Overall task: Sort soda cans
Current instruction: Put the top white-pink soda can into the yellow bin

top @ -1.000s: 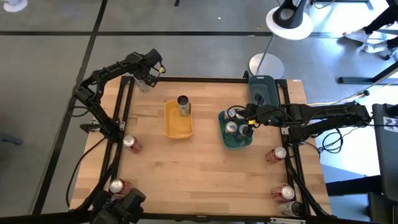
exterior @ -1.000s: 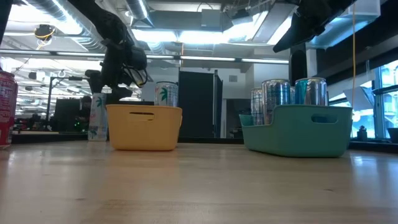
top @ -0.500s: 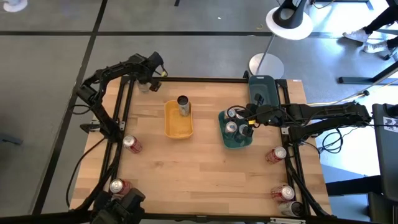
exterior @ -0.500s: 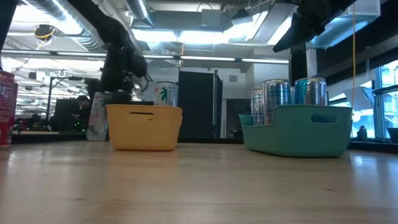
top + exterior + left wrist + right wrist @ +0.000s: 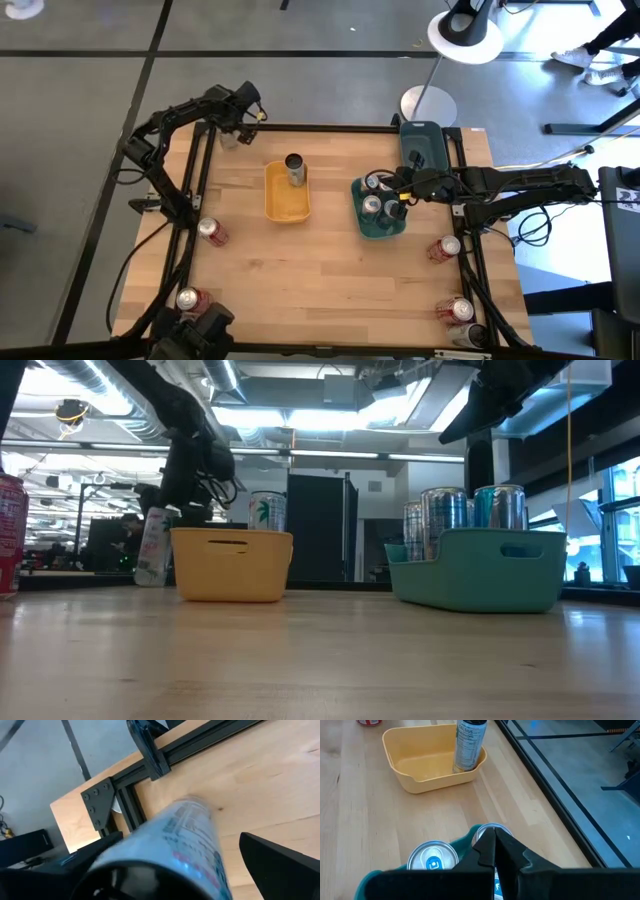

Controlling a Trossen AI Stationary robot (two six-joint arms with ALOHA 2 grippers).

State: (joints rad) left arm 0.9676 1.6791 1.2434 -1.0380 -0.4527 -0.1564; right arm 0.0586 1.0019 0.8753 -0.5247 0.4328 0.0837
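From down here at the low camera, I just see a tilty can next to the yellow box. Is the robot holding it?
Observer: Not yet. The left wrist view shows the can between the fingers of the left gripper, over the far left corner of the table.
Operator: Where's the other arm's hand? I only see a dark bit up top.
Observer: The right gripper is shut and hangs right above the teal tray.
Operator: Is my red can the only red one?
Observer: No. The high view shows four red cans near the table's edges: two on the left side and two on the right.
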